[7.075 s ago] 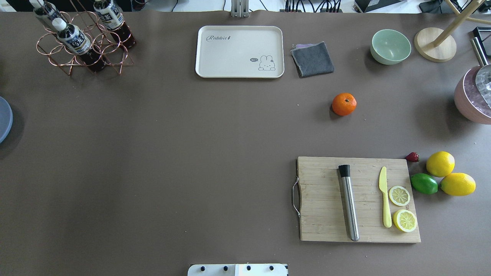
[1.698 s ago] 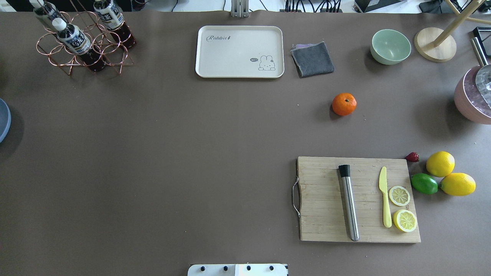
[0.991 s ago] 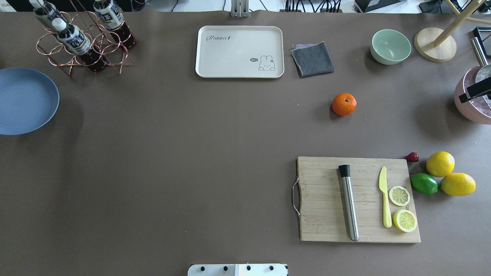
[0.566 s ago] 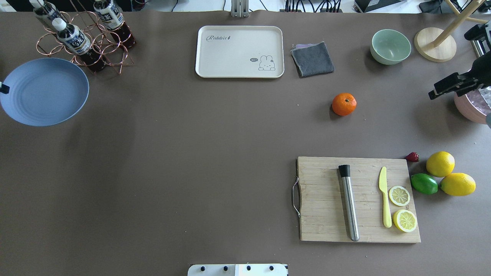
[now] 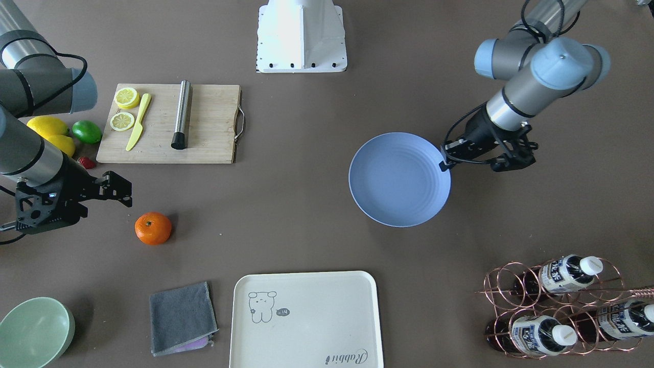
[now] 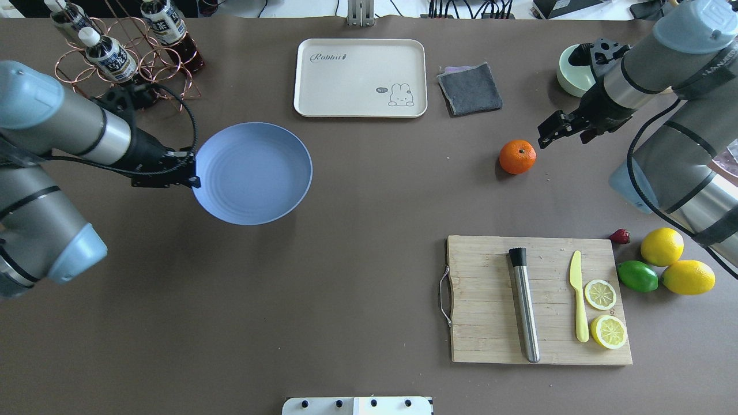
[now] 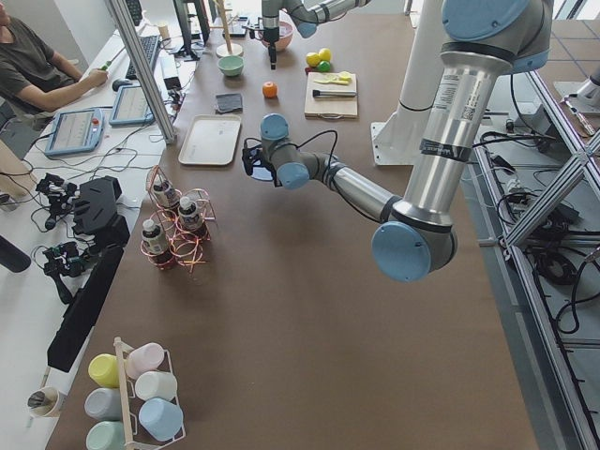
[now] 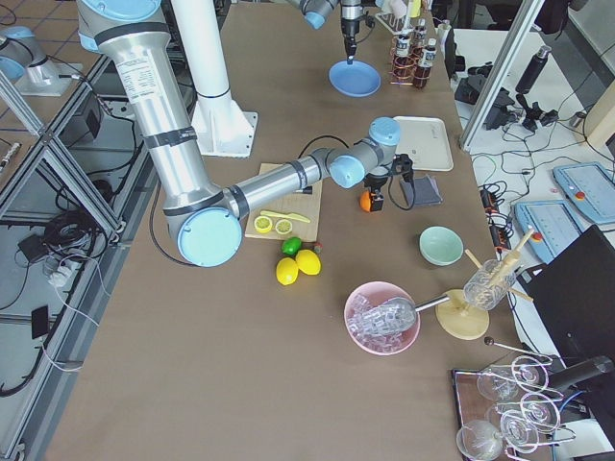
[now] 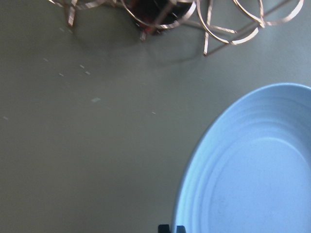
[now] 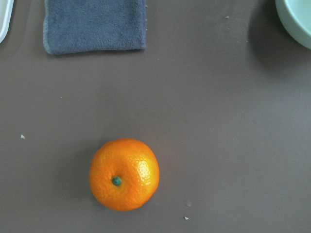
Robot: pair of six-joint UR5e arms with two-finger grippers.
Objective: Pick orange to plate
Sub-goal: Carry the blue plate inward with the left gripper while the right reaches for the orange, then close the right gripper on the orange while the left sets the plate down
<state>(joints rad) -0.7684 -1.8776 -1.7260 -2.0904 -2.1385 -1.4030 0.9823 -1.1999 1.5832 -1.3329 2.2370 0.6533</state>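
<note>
Orange (image 6: 517,157) sits on the counter (image 6: 346,230), right of centre in the upper half of the overhead view, below the grey cloth (image 6: 470,88) and above the cutting board (image 6: 490,300). Nothing touches it.

Your right end effector (image 6: 542,134) is just beside it on the right, raised off the counter, fingers spread and holding nothing. In the right wrist view the orange is low and left of centre, so you are not lined up over it yet.

Your left end effector (image 6: 195,180) is clamped on the left rim of the plate (image 6: 253,173), left of centre in the overhead view. Going by its offset shadow, the plate looks lifted off the counter. It has nothing in it and is well apart from the orange.

Risks:
- The orange is round. If you close off-centre, one finger hits first and it likely rolls toward the cloth or the cutting board. Centre it first.
- If you come down too fast, you can push it away or jam the fingertips into the counter.
- The plate hangs from a one-edge pinch. A fruit dropped from height on the far side could tip it or slip it out of the grip. Set the fruit down low, near the middle.
- The bottle rack (image 6: 124,63) is near your left arm, so watch the elbow and cable.
</note>
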